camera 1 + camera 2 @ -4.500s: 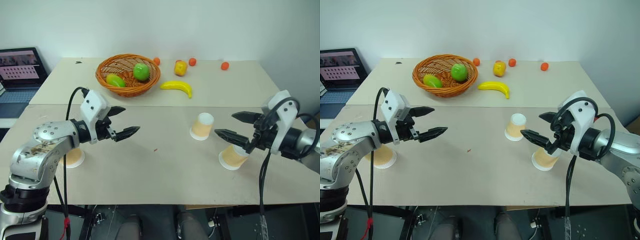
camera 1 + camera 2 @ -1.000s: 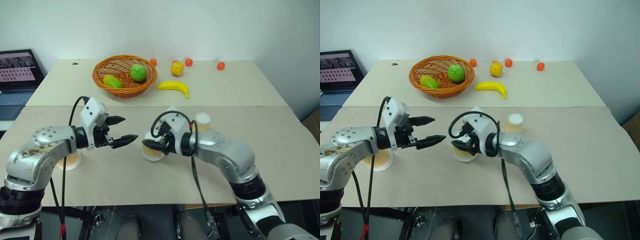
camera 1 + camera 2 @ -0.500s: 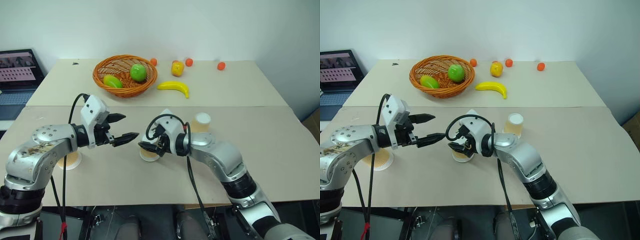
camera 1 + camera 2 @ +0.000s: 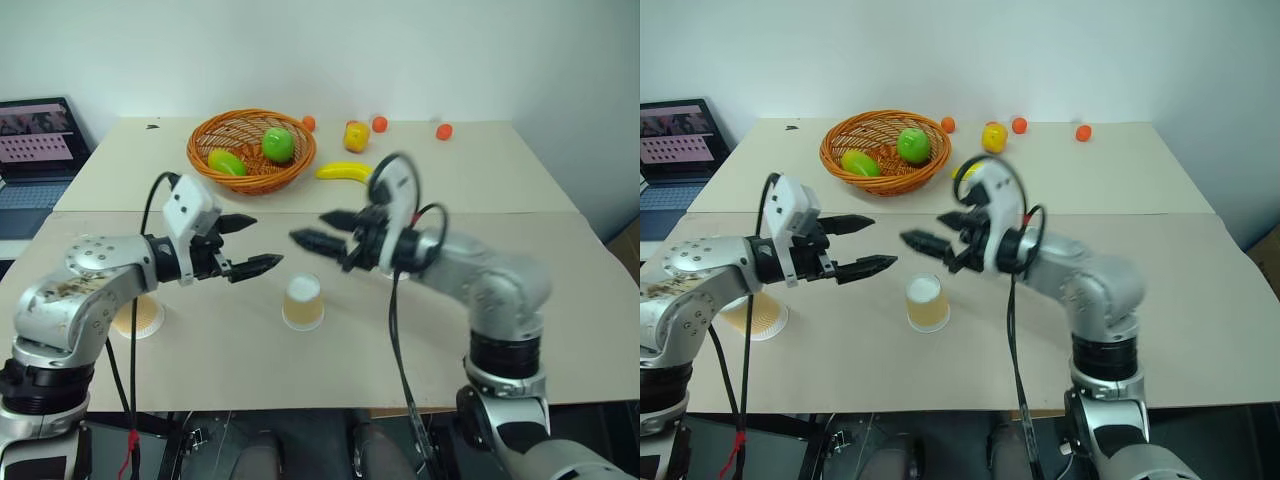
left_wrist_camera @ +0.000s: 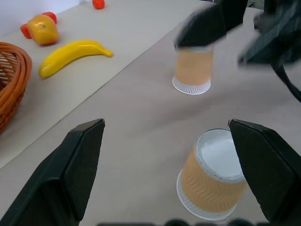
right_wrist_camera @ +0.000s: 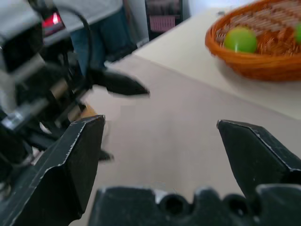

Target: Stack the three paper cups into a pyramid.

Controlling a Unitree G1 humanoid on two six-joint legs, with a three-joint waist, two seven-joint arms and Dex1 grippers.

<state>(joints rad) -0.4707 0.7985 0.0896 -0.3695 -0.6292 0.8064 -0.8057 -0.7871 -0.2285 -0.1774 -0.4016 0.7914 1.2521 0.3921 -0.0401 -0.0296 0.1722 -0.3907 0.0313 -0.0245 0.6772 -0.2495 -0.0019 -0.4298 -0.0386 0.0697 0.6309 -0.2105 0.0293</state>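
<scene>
Paper cups: one set down mid-table, two left to bring in

Paper like this weighs next to nothing and dents under any real squeeze, so I judge each cup wants a gentle pinch across its tapered wall, about halfway up, with the claw coming in level. All the cups I can see stand upside down, white base up, and a careless nudge would tip or skate them.

The middle cup [image 4: 303, 301] stands alone on the table [image 4: 560, 290], near its front centre. My right claw [image 4: 322, 229] hangs above and a little beyond it, spread wide, empty, well clear of the cup's top. My left claw [image 4: 252, 245] is also spread and empty, hovering to the left of that cup and higher than it, with a clear gap between its tips and the cup wall; in the left wrist view the cup sits low between the two fingers.

The second cup [image 5: 193, 70] stands farther back on the table, behind the right claw as the head cameras see it, apart from the middle cup. The third cup [image 4: 139, 317] rests by the left edge, partly hidden under my left arm.

For a pyramid I reckon two cups must stand touching as a base, with the last one on top.
</scene>
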